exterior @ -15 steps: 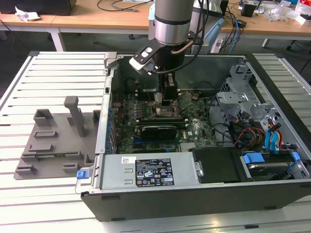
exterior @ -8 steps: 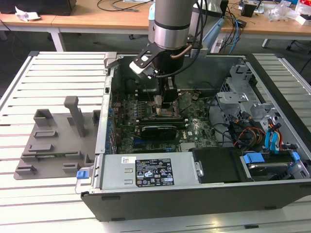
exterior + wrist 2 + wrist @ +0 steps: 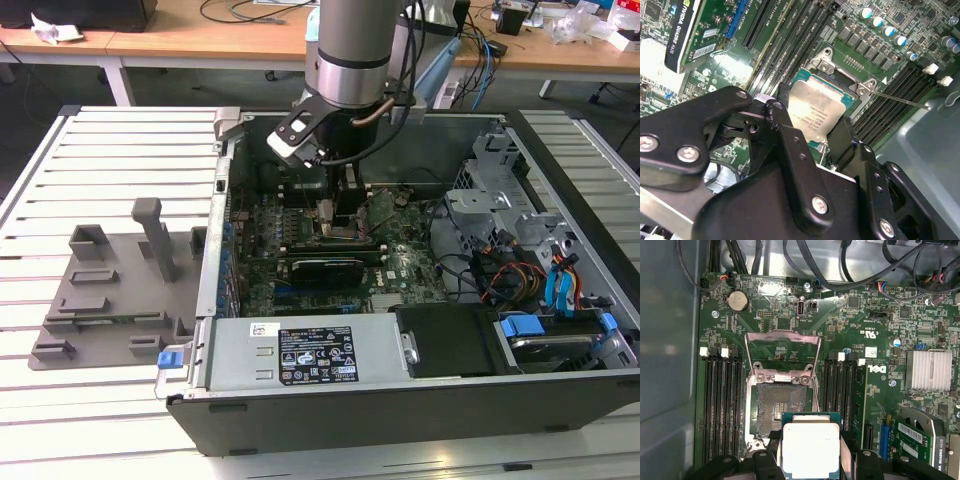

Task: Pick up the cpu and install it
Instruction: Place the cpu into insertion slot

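The cpu (image 3: 810,449), a flat square chip with a silver-grey top and a green rim, sits between the black fingers of my gripper (image 3: 811,452), which is shut on it. It hangs just above the motherboard, partly over one edge of the open socket (image 3: 781,405), whose metal load plate (image 3: 782,351) stands flipped up. In the second wrist view the cpu (image 3: 816,111) is tilted over the socket frame (image 3: 840,75), with a finger (image 3: 781,102) against its side. In the exterior view the gripper (image 3: 334,226) reaches down into the open computer case (image 3: 420,405).
Memory slots (image 3: 722,400) flank the socket on both sides. A graphics card (image 3: 325,268) lies close by, and the thin socket lever (image 3: 900,100) sticks out sideways. Cables and a drive cage (image 3: 500,200) crowd the exterior view's right. A grey tray with posts (image 3: 120,290) sits outside the case.
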You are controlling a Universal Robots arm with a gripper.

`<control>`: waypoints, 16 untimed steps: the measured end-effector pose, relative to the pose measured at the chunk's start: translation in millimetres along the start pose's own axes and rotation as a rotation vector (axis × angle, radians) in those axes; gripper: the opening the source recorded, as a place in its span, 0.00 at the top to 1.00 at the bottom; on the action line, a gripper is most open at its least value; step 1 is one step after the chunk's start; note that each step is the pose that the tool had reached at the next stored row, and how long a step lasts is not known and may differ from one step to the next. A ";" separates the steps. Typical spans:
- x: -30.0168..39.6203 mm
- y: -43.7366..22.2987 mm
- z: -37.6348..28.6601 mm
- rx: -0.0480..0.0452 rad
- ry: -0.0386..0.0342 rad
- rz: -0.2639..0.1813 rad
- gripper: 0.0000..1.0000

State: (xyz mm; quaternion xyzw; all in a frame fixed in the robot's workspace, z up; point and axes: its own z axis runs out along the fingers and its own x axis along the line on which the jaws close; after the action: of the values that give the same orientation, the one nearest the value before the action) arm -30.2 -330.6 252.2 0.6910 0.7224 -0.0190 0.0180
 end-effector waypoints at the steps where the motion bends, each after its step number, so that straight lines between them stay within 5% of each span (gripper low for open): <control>1: 1.0 1.7 2.2 -0.0001 0.0001 0.000 0.45; 6: 6.8 5.5 7.0 0.0000 0.0002 0.000 0.45; 16: 7.3 10.0 17.4 0.0000 0.0001 0.000 0.45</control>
State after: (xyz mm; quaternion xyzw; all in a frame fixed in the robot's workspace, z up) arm -20.5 -323.8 234.4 0.6910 0.7224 -0.0190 0.0180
